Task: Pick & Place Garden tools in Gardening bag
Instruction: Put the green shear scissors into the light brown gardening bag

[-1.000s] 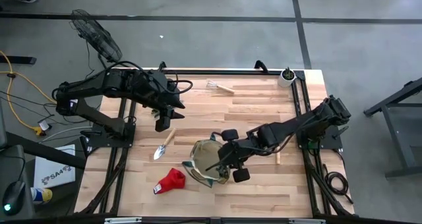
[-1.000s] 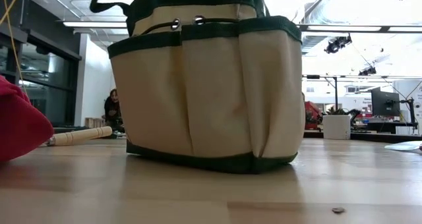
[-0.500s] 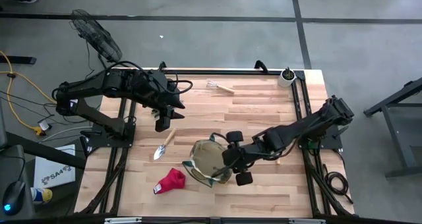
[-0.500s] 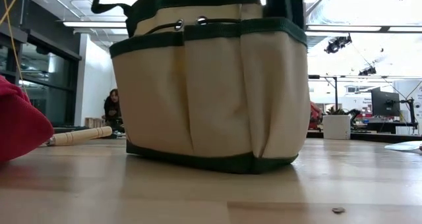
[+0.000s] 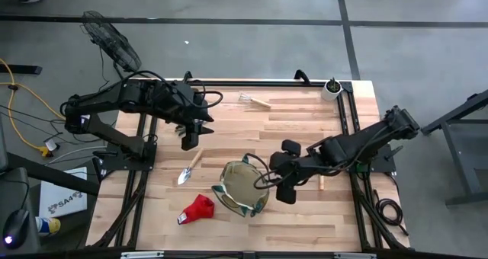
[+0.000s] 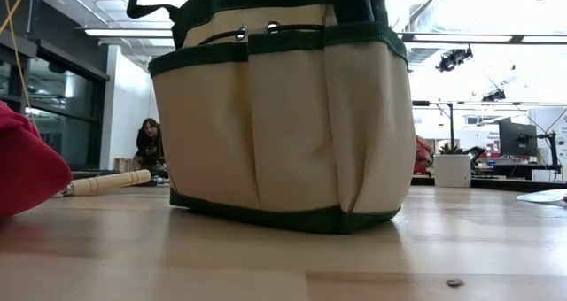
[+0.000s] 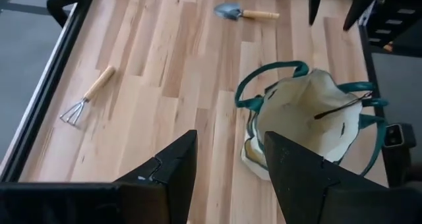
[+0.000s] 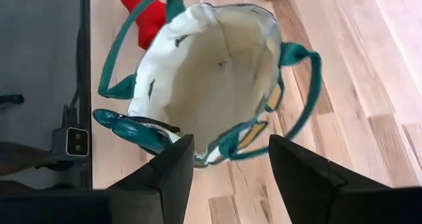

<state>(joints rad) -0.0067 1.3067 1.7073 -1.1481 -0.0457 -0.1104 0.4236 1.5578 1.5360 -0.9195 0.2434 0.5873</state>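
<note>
Both grippers are empty-handed: the right gripper (image 5: pixel 284 177) hangs just beside the right side of the gardening bag (image 5: pixel 242 188), its two fingers (image 8: pixel 168 174) standing apart with only the bag's rim and bare wood between them, and the left gripper (image 5: pixel 191 136) hovers well back over the left half of the table (image 5: pixel 305 126), its fingers (image 7: pixel 173 168) likewise apart and holding nothing. That bag (tan fabric with dark green trim and loop handles) stands upright near the front middle of the table, mouth open to the high view, and in the right wrist view green-handled pruners (image 8: pixel 135 132) sit at its rim. A red glove (image 5: pixel 197 209) lies just to the left of the bag, near the front edge. One trowel (image 5: pixel 188 168) with a wooden handle lies between the bag and the left gripper, blade toward the front. A mini rake (image 5: pixel 255 100) rests far back on the table, well apart from the bag. A wooden handle (image 5: pixel 322 182) shows beside the right arm, mostly hidden. A small white pot (image 5: pixel 331 89) with a plant stands at the back right corner.
</note>
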